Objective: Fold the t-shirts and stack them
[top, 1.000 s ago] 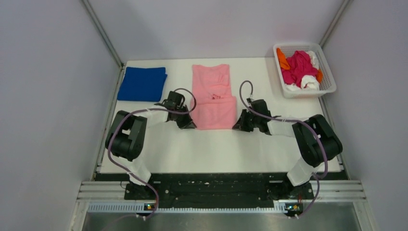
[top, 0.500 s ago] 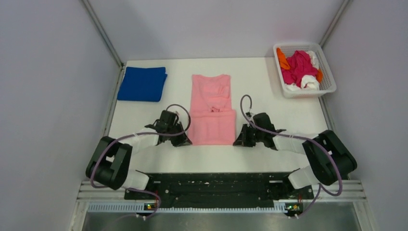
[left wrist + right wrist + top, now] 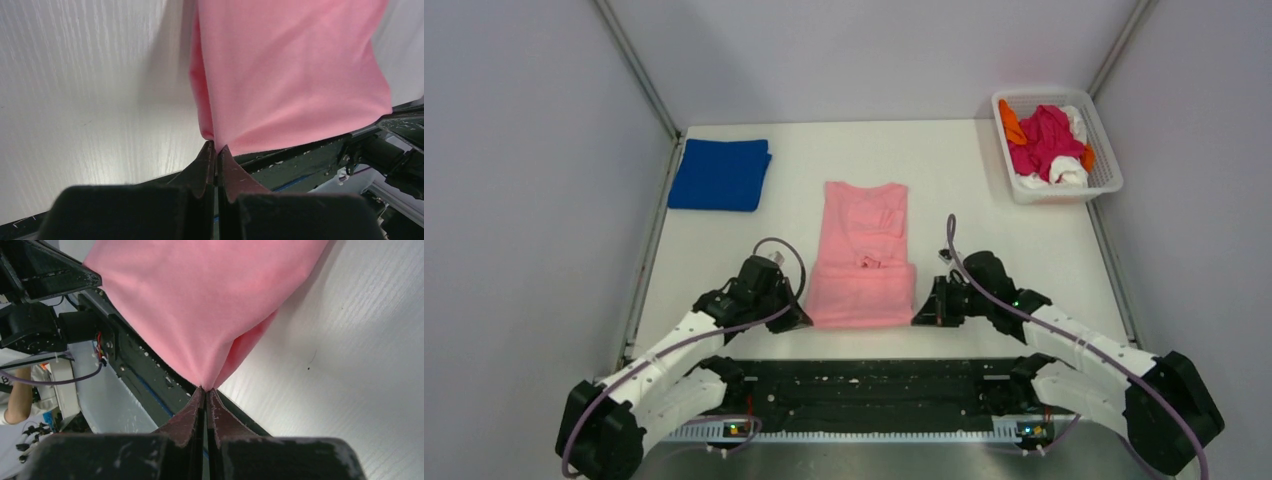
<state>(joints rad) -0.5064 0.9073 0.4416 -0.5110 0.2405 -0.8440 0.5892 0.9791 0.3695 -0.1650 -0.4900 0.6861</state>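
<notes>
Both jaws grip near corners of the plain pink t-shirt.

The pink t-shirt is showing plain light pink, the blue t-shirt solid royal blue. The white lattice basket is holding magenta, orange and possibly white cloth. The table is looking white, finely streaked.

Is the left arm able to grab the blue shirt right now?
Probably not yet: the left gripper is shut on the pink shirt. After letting go, nothing blocks the way to the blue shirt.
</notes>
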